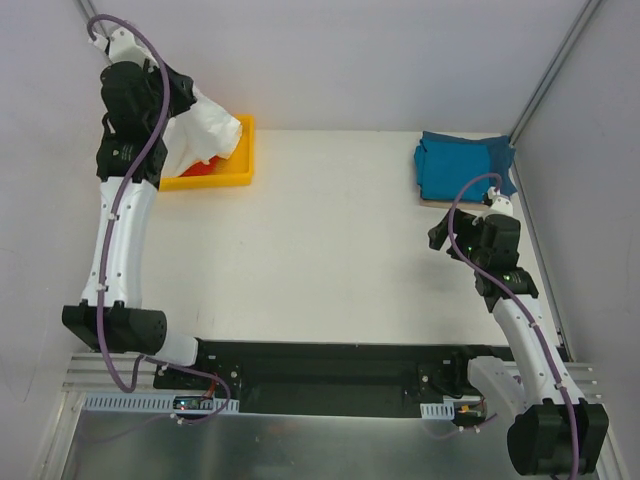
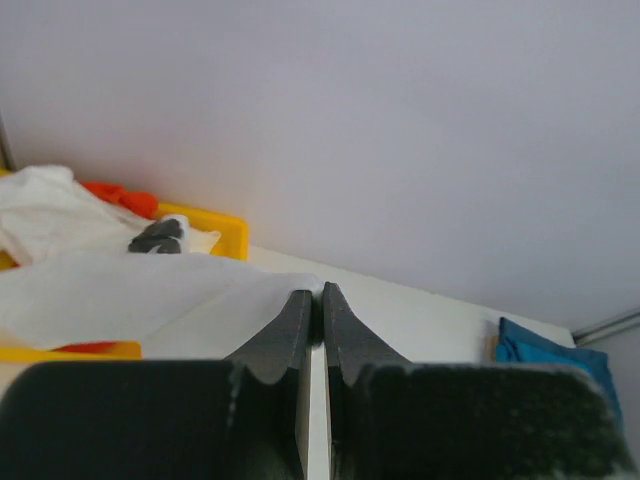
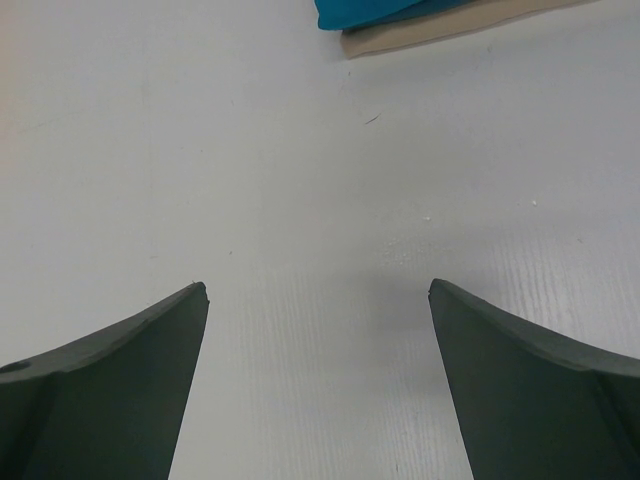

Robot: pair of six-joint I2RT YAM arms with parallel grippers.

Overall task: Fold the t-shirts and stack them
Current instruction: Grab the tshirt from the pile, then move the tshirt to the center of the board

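Note:
My left gripper (image 1: 188, 97) is shut on a corner of the white t-shirt (image 1: 207, 131) and holds it up over the yellow tray (image 1: 236, 178). In the left wrist view the white cloth (image 2: 120, 290) stretches left from my closed fingertips (image 2: 314, 296), with a black printed mark (image 2: 158, 237) on it. The orange-red t-shirt (image 1: 200, 170) lies in the tray under the white one and shows in the left wrist view (image 2: 125, 197). The teal-blue t-shirt (image 1: 462, 165) lies folded at the back right. My right gripper (image 1: 443, 236) is open and empty above the bare table, short of the teal shirt (image 3: 370, 12).
The teal shirt rests on a thin beige board (image 3: 430, 32). The yellow tray's rim (image 2: 215, 225) stands against the back wall at the left. A metal frame post (image 1: 550, 70) runs along the right wall.

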